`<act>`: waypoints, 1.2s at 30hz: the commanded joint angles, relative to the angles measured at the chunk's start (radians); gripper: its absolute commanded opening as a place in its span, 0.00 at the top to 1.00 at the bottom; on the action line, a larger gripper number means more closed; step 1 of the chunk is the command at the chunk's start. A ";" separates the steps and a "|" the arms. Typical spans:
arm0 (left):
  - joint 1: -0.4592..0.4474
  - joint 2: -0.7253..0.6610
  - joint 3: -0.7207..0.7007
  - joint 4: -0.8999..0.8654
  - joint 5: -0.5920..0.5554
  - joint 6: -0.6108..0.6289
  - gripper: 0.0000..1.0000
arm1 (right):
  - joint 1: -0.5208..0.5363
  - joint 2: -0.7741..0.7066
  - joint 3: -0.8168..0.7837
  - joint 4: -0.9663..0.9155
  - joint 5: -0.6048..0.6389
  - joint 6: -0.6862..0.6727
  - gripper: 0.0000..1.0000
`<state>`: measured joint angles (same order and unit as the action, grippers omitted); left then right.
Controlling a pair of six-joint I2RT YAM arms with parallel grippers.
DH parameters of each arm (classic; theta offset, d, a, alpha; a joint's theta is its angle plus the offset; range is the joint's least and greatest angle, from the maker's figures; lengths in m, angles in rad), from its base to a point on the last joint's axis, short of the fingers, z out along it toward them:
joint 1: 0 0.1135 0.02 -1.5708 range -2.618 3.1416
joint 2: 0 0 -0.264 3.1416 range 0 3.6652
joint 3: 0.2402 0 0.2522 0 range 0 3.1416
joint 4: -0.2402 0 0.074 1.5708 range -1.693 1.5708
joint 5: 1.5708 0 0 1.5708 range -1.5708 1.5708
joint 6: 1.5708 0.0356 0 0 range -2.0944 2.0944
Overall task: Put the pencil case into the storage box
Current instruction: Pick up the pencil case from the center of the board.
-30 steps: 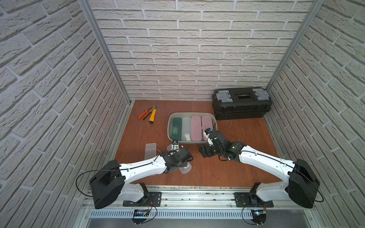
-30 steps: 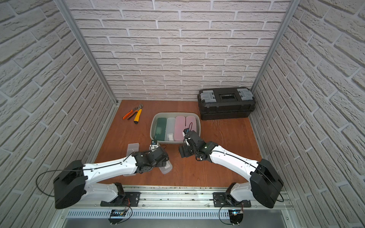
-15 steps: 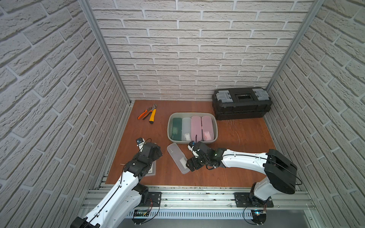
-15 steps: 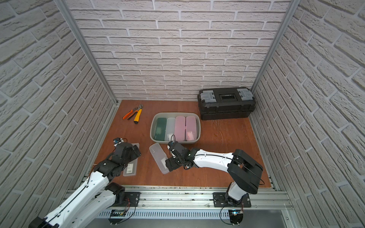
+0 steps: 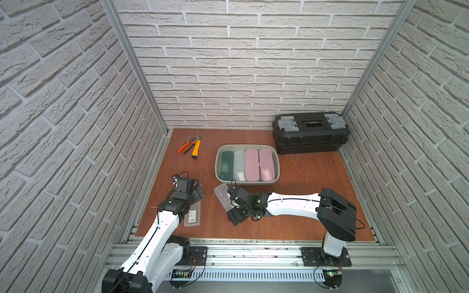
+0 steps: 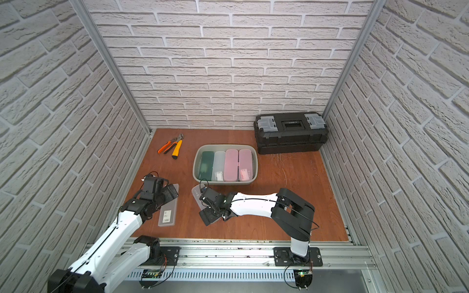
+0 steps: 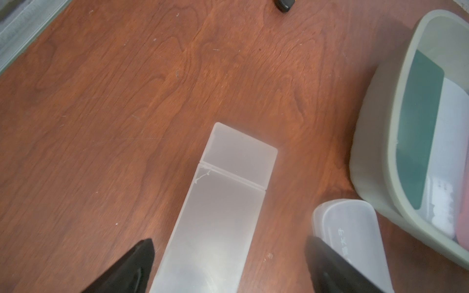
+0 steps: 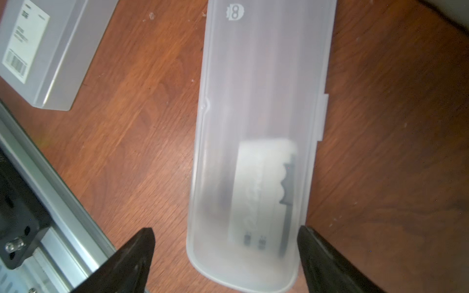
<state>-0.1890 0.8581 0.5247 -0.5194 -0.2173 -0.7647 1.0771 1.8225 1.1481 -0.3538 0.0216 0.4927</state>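
Right wrist: your R gripper [image 8: 225,229] is now off the storage box [image 5: 247,145], straddling the rounded pencil case [image 8: 261,101], jaws wide, no grip yet; L gripper [image 7: 228,239] same over the square case [image 7: 223,208].

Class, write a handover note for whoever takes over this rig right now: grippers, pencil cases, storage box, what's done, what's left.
Left gripper: open, over the labelled pencil case, which lies on the table.
Right gripper: open, straddling the rounded pencil case, which lies on the table just in front of the storage box.
Done: four cases lie in the box.
Left: grip, lift and box the two outside.
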 commanded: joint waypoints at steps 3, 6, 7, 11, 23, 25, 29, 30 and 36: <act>0.011 -0.022 0.005 0.019 0.010 0.024 0.02 | 0.032 0.062 0.070 -0.086 0.095 -0.010 0.08; 0.013 -0.030 0.007 0.011 -0.002 0.034 0.02 | 0.046 0.100 0.101 -0.113 0.121 0.012 0.08; 0.015 -0.032 0.010 0.008 -0.002 0.036 0.02 | 0.049 0.110 0.110 -0.124 0.136 0.022 0.08; 0.015 -0.046 0.019 0.004 0.002 0.039 0.02 | 0.064 0.144 0.137 -0.165 0.192 0.056 0.08; 0.014 -0.069 0.026 -0.003 -0.002 0.036 0.01 | 0.073 0.124 0.144 -0.194 0.263 0.059 0.03; 0.014 -0.077 0.024 -0.008 -0.008 0.038 0.02 | 0.073 0.131 0.149 -0.181 0.238 0.050 0.03; 0.014 -0.085 0.025 -0.017 -0.012 0.039 0.01 | 0.073 0.180 0.176 -0.172 0.198 0.048 0.04; 0.014 -0.087 0.027 -0.020 -0.013 0.041 0.01 | 0.073 0.189 0.177 -0.168 0.193 0.051 0.04; 0.015 -0.102 0.045 -0.030 0.001 0.067 0.01 | 0.073 0.204 0.161 -0.133 0.167 0.047 0.09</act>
<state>-0.1833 0.7708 0.5350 -0.5476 -0.2184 -0.7250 1.1454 1.9953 1.3193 -0.4995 0.2108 0.5430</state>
